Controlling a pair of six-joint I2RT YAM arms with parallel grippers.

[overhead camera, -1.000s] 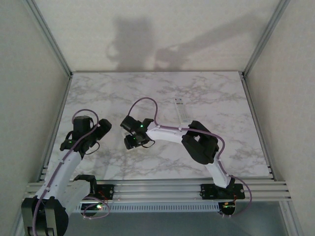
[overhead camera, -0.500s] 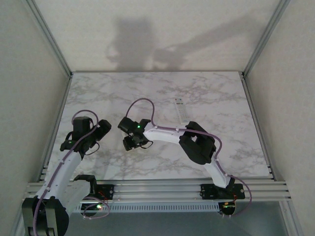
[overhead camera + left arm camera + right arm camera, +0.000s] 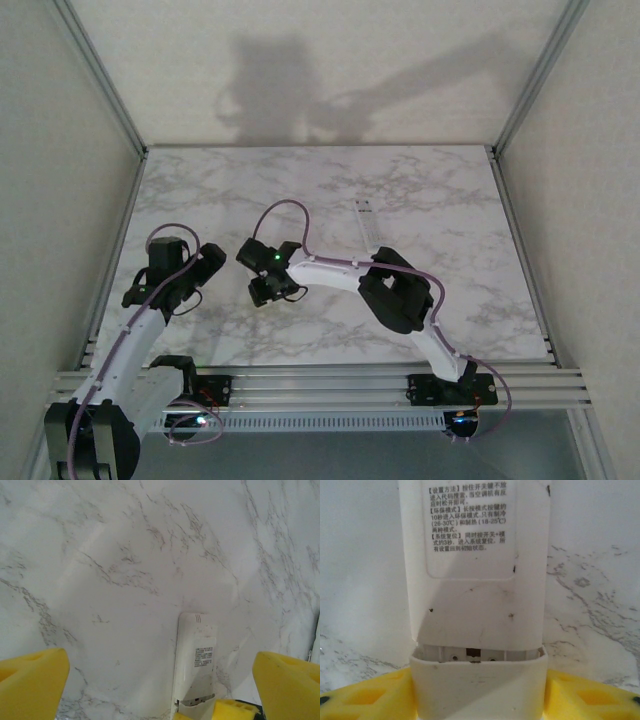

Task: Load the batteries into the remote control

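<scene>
Near-left on the surface, the remote control lies back-up, label showing, lengthwise near-to-far. Right gripper is at its near end, yellow fingers clamped on either side of the battery cover. A thin gap shows between the cover and the remote body, with metal contacts visible in the slot, so the cover looks part-slid.

Left gripper hovers just left of the remote, fingers wide apart and holding nothing.

A long white strip lies well apart, farther right; can't tell what it is.

Step in hand, as I read it: closing the battery compartment. No loose cell is in view, so the cells are likely in and it's late in the task.

Next move likely calls for a straight push of the cover toward the remote body, along the remote's axis. The body probably needs bracing, perhaps by the left fingers pressing or pinching it, or it may just slide along with the cover.
</scene>
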